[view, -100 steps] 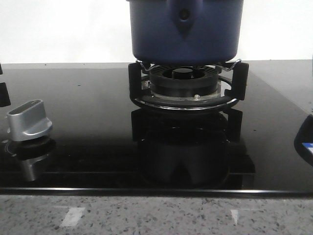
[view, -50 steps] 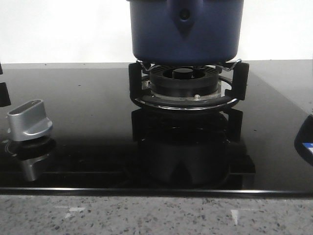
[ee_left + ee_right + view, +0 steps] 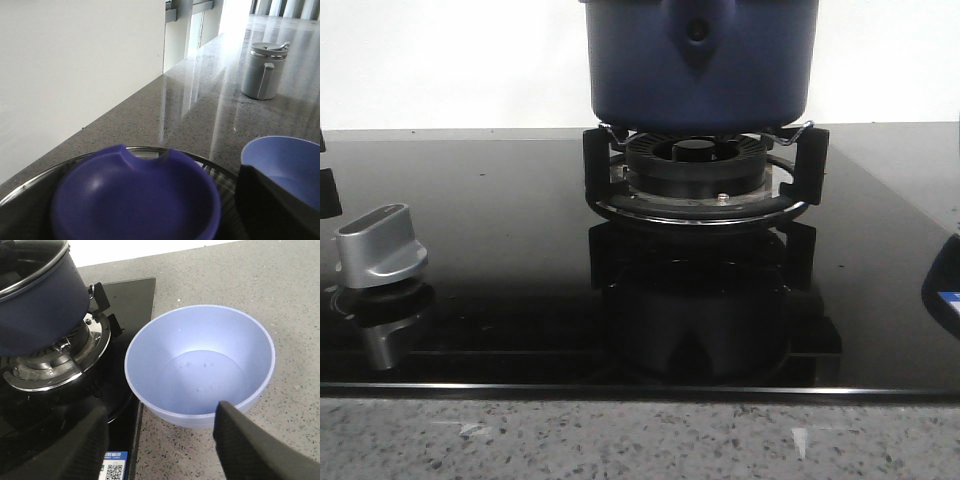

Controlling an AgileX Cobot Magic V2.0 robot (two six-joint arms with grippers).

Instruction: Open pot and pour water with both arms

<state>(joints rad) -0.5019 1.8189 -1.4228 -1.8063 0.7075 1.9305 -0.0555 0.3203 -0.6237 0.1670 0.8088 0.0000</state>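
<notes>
The dark navy-blue pot point(image 3: 700, 60) stands on the black burner ring point(image 3: 695, 165), its pointed handle mount facing me. It also shows in the right wrist view point(image 3: 37, 300), with its glass lid on. In the left wrist view the lid's blue knob point(image 3: 135, 195) fills the foreground over the glass lid point(image 3: 30, 190). My left gripper point(image 3: 150, 220) sits around the knob. Two black fingers show, one on each side of the knob. My right gripper point(image 3: 161, 412) is open and empty, low over the counter beside a light blue bowl point(image 3: 200, 365). Neither gripper shows in the front view.
A silver stove knob point(image 3: 378, 245) sits at the front left of the black glass hob point(image 3: 500, 220). The bowl point(image 3: 290, 160) stands right of the hob on the speckled counter. A grey lidded jug point(image 3: 264, 70) stands farther off. A QR sticker point(image 3: 115, 465) marks the hob's corner.
</notes>
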